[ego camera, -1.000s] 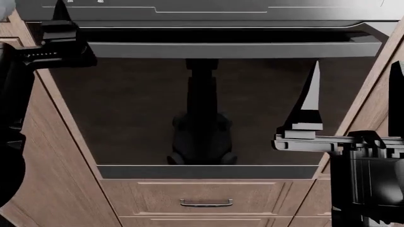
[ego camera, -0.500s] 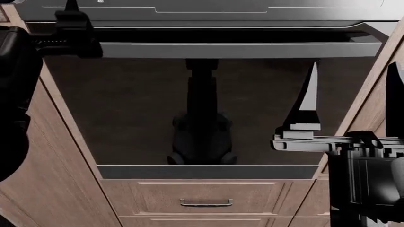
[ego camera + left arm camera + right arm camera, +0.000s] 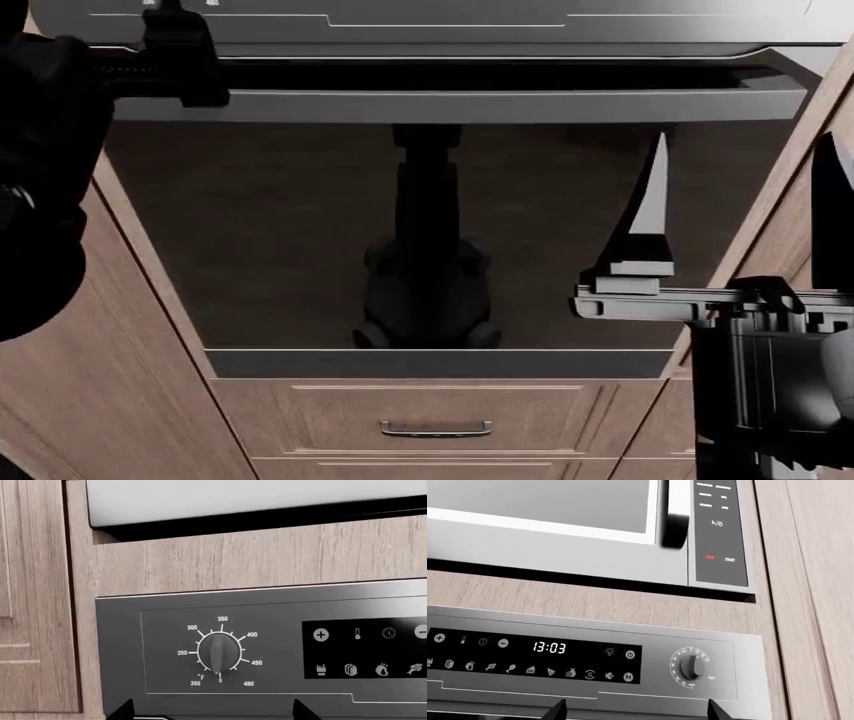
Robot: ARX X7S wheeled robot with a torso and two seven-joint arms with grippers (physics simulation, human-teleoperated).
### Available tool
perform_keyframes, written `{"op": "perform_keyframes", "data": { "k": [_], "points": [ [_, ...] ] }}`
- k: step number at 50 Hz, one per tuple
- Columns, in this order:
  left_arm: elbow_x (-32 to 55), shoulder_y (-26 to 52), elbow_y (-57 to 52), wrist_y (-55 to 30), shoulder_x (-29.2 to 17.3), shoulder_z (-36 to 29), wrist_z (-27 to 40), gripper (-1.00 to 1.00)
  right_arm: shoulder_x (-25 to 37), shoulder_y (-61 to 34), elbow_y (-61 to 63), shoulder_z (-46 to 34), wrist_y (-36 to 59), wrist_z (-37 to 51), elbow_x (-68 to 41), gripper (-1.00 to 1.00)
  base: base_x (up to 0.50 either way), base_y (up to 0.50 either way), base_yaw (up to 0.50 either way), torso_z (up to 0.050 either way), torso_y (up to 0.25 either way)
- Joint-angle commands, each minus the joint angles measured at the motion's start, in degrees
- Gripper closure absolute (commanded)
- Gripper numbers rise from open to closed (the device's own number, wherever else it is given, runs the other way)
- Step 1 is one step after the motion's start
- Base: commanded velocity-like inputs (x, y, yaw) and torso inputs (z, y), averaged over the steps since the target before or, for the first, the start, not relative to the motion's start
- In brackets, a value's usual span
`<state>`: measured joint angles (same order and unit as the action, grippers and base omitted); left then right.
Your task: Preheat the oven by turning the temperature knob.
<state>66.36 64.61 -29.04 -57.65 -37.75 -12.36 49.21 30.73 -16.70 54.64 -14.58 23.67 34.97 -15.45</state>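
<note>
Notably, the left gripper, jaws spread, faces the temperature knob without touching it; approaching off-centre could slip it onto the oven panel instead.

The oven is being carried by a light wood cabinet, whose panels are being shown along both its sides. A drawer with a small metal handle is being seen just beneath the door, and a microwave is being held above the control panel, a wood strip lying between them
</note>
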Motion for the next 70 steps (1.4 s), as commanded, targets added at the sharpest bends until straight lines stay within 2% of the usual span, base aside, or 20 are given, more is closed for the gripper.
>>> {"op": "perform_keyframes", "data": {
  "k": [1,37,70],
  "points": [
    [-2.0,1.5,2.9,0.2,0.7,-1.8,-1.6,-1.00,0.2,-0.1,0.0,-0.2,-0.1,0.2,-0.1,-1.00,0.00,0.00,0.00,0.000,0.000],
    [-10.6,7.6,15.2,2.5,3.7,-8.9,-7.8,-1.00,0.5,-0.2,-0.4,-1.1,-0.3,0.8,-0.2,-1.00,0.00,0.00,0.00,0.000,0.000],
    [-14.0,11.9,23.1,2.9,5.2,-12.3,-11.4,-1.00,1.1,-0.2,-0.5,-1.3,-0.7,1.3,-0.6,-1.00,0.00,0.00,0.00,0.000,0.000]
  ]
}}
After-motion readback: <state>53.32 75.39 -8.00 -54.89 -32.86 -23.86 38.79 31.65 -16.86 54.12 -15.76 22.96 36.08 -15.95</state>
